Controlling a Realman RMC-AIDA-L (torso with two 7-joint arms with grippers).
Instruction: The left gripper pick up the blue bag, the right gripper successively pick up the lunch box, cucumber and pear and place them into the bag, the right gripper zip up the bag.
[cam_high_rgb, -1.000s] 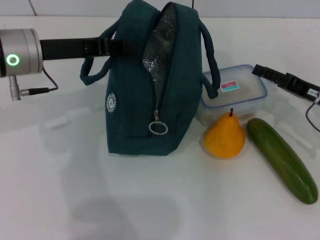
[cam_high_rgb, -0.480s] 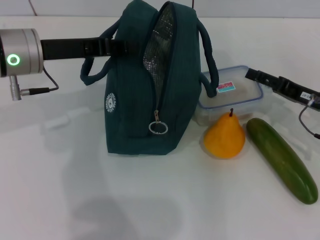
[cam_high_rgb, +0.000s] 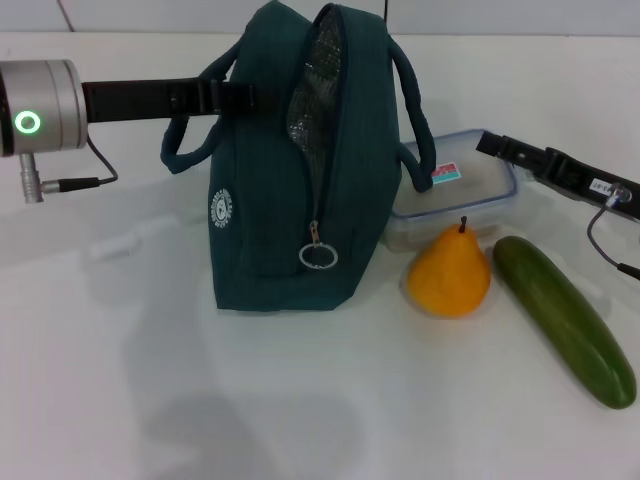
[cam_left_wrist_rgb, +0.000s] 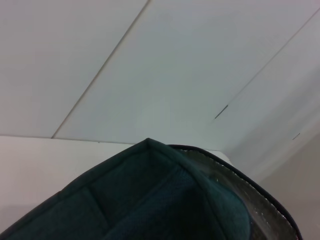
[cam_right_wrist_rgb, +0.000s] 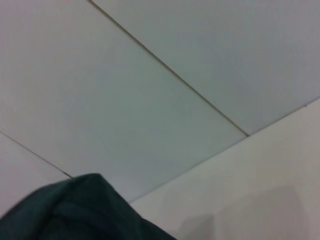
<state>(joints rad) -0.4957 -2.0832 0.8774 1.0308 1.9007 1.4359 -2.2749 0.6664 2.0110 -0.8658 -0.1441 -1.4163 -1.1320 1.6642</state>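
Observation:
The blue bag (cam_high_rgb: 270, 210) stands upright in the middle of the head view, its zipper open and silver lining showing. My left gripper (cam_high_rgb: 235, 97) reaches in from the left and is shut on the bag's upper left side by a handle. The bag's top edge (cam_left_wrist_rgb: 165, 200) fills the lower left wrist view. The lunch box (cam_high_rgb: 480, 190) sits just right of the bag. My right gripper (cam_high_rgb: 495, 148) is at its far right corner, one finger lying over the lid. The pear (cam_high_rgb: 450, 272) stands in front of the box. The cucumber (cam_high_rgb: 565, 320) lies to the pear's right.
The metal ring pull (cam_high_rgb: 318, 257) hangs low on the bag's front. A bag handle (cam_high_rgb: 420, 120) droops over the lunch box's left end. White table (cam_high_rgb: 300, 400) stretches in front of the bag. A corner of the bag (cam_right_wrist_rgb: 75, 210) shows in the right wrist view.
My right gripper has moved left toward the bag, and the lunch box has shifted left with it. The bag, left arm, pear and cucumber have stayed put.

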